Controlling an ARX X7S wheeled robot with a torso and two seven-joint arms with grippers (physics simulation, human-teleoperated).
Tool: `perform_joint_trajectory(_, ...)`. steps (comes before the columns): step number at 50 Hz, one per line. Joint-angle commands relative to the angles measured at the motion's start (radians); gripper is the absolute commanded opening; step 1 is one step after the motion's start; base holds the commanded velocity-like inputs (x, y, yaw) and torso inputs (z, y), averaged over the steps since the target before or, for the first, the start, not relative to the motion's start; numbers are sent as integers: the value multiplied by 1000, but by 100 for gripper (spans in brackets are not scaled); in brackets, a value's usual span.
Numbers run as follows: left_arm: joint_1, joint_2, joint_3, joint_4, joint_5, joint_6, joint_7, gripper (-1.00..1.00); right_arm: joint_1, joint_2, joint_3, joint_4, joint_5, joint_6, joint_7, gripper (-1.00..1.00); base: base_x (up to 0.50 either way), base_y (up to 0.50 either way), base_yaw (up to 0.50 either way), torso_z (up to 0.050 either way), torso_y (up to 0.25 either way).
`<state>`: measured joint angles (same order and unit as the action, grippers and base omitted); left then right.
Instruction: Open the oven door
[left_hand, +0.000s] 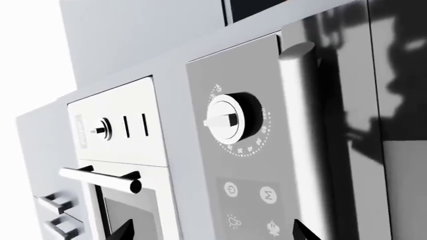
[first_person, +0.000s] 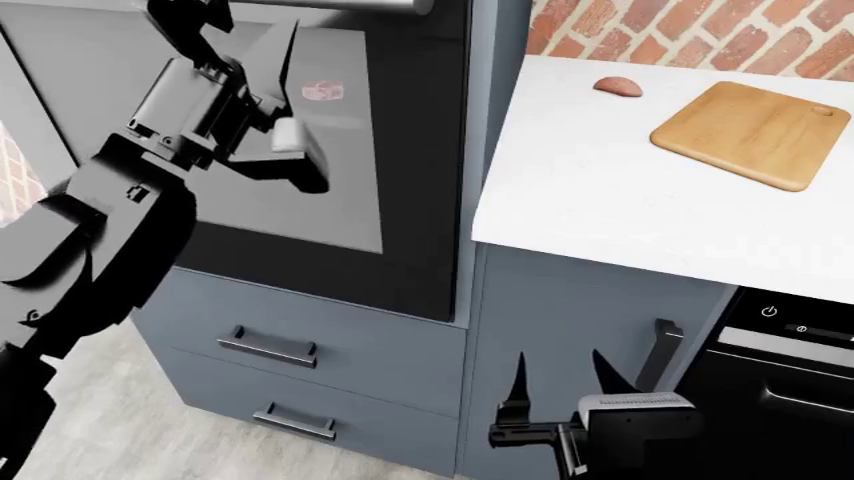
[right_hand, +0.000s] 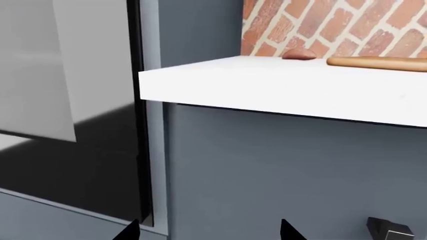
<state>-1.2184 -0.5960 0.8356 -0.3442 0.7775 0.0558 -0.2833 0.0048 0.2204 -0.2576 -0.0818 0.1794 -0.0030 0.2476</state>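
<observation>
The oven door (first_person: 387, 150) is a black-framed panel with grey glass, standing shut at the upper left of the head view. Its steel bar handle (first_person: 347, 5) runs along the top edge. My left arm is raised in front of the glass, with the left gripper (first_person: 194, 25) up near the handle. In the left wrist view the left gripper (left_hand: 213, 232) is open. Its tips frame a grey control panel with a knob (left_hand: 227, 120), just beside the thick bar handle (left_hand: 297, 130). My right gripper (first_person: 561, 385) (right_hand: 207, 231) hangs low and open, holding nothing, facing a grey cabinet front.
A white countertop (first_person: 601, 200) juts out right of the oven, carrying a wooden board (first_person: 754, 130) and a reddish lump (first_person: 617, 87). Two grey drawers (first_person: 267, 348) sit under the oven. A black appliance (first_person: 787, 370) is at the lower right, and a dark cabinet handle (first_person: 661, 350) is near my right gripper.
</observation>
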Motion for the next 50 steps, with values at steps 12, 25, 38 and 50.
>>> perform_joint_trajectory(12,-48,68,26,-91,-4,32,-7,100,0,10,-7,-16,12,-1,14,100,0,0,0,0,0)
perform_joint_trajectory(25,-44,87,48,-156,-21,50,21,100,2,16,-11,-18,16,-8,20,100,0,0,0,0,0)
perform_joint_trajectory(38,-70,97,48,-187,-26,51,33,100,0,21,-18,-20,18,-9,27,100,0,0,0,0,0)
perform_joint_trajectory(50,-95,128,45,-233,-31,45,21,100,0,25,-25,-24,22,-8,31,100,0,0,0,0,0)
